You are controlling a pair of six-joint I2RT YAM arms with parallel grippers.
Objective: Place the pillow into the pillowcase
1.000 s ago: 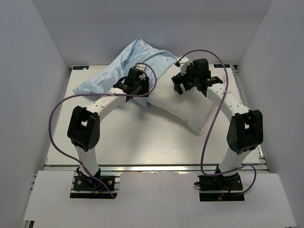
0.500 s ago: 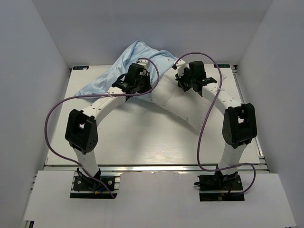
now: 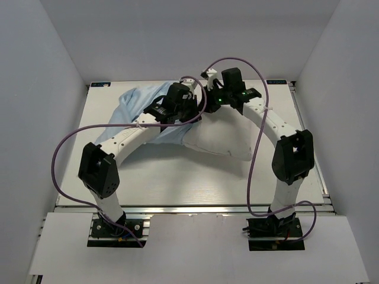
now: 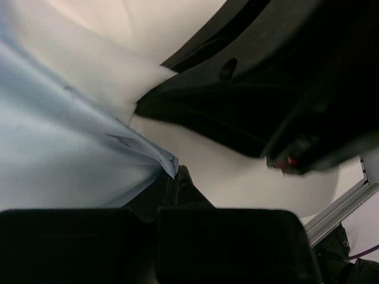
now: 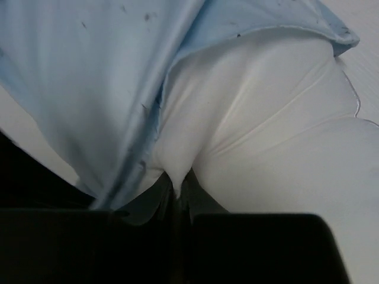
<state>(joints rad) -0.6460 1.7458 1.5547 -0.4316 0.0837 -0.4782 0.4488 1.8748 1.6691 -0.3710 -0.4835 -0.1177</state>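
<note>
The off-white pillow (image 3: pixel 224 139) lies across the middle of the table, its left end under the light-blue pillowcase (image 3: pixel 131 107), which spreads to the back left. My two grippers meet over that overlap. The left gripper (image 3: pixel 192 105) is shut, and in its wrist view the tips (image 4: pixel 176 174) pinch a blue edge of the pillowcase (image 4: pixel 59 154), with the pillow (image 4: pixel 237 171) behind. The right gripper (image 3: pixel 209 102) is shut on a pinched fold of the pillow (image 5: pixel 278 136) at its tips (image 5: pixel 177 186). The pillowcase (image 5: pixel 89 77) drapes over the pillow's upper left.
The white table (image 3: pixel 177 177) is boxed in by white walls at the left, back and right. An aluminium rail (image 3: pixel 195 207) runs along its near edge. Purple cables (image 3: pixel 254 148) loop from both arms. The right arm's black wrist (image 4: pixel 284 77) is close beside the left gripper.
Both grippers have closed, the left on the pillowcase and the right on the pillow. Both arms have swung inward, and the pillowcase heap has dropped flatter at the left.
</note>
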